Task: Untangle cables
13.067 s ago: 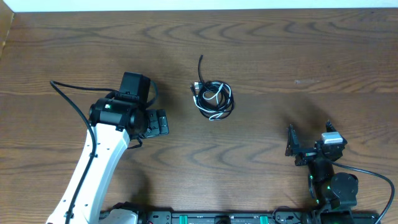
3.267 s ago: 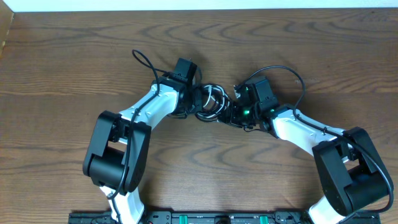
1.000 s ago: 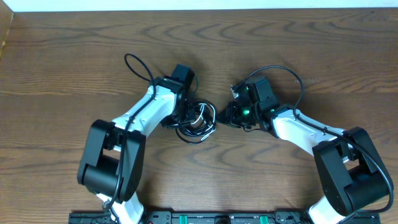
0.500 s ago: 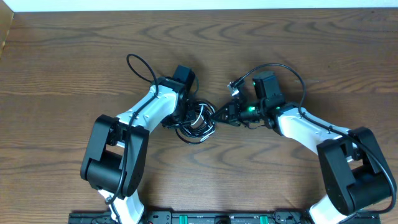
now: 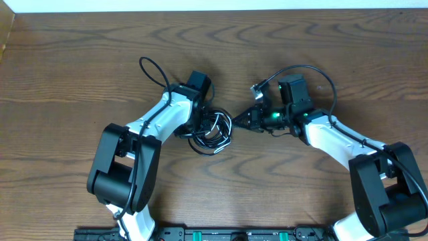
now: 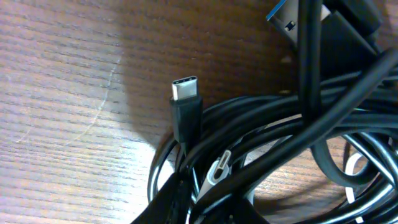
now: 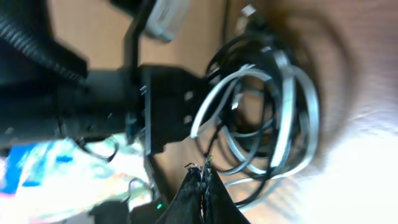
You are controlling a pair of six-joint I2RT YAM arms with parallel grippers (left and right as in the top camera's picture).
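Seen from straight above, the wooden counter (image 5: 348,40) fills the fixed camera's view, arm bases at the near edge and the coiled cables (image 5: 212,128) mid-scene. The left wrist camera hangs very close over that coil, with bare wood grain at its left. The right wrist camera, blurred, looks left past the right hand (image 7: 201,171) at the same coil, which all three views share.

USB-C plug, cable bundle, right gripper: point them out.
USB-C plug (image 6: 185,89), left wrist view, its metal tip.
cable bundle (image 5: 215,124), overhead view, strands inside the coil.
right gripper (image 5: 235,122), overhead view, between its fingertips.
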